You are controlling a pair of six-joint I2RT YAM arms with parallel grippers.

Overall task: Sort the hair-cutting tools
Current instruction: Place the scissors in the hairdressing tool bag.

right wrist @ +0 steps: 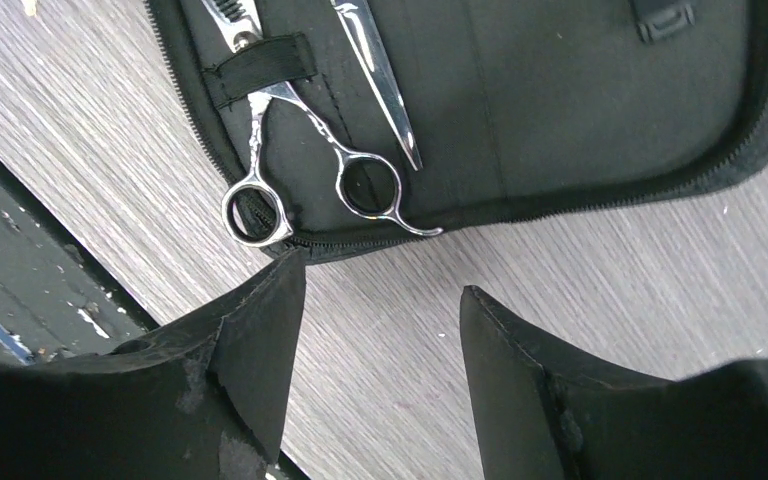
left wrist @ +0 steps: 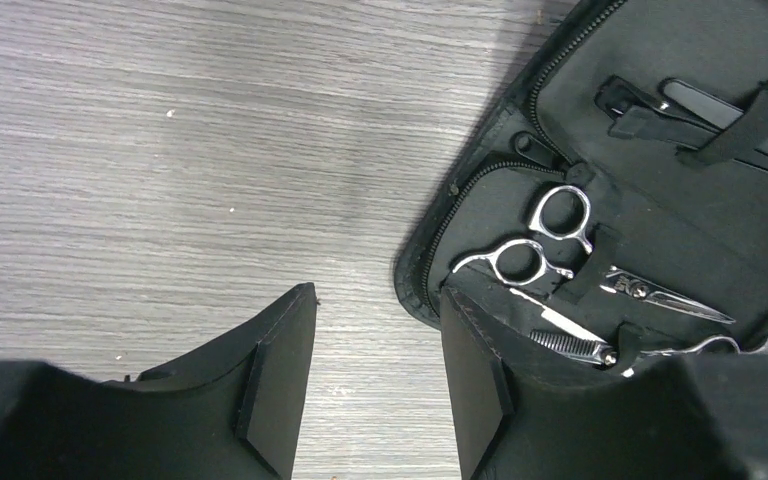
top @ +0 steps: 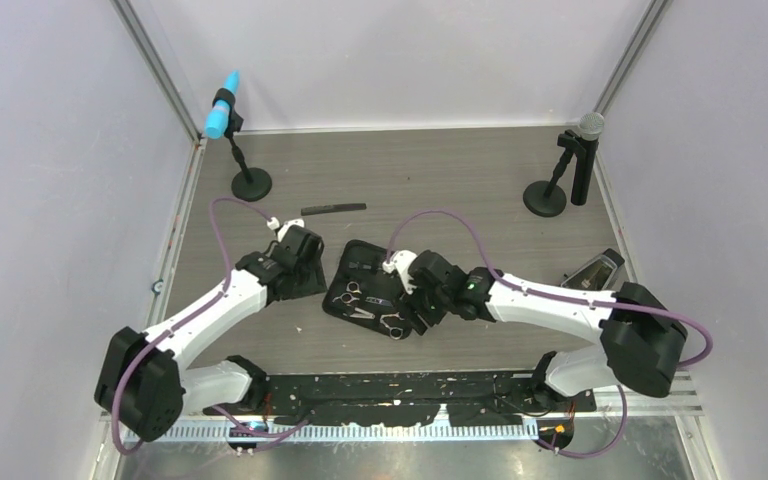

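The flat black zip case lies open mid-table. One pair of silver scissors sits strapped in its left part. Another pair rests near its front edge. Slim black clips are tucked under an elastic strap. The long black comb lies on the table behind the case. My left gripper is open at the case's left edge, over bare wood. My right gripper is open just off the case's front right edge, nothing between its fingers.
A blue-headed microphone on a round base stands back left. A grey-headed microphone stands back right. A dark object lies at the right edge. A black rail runs along the front.
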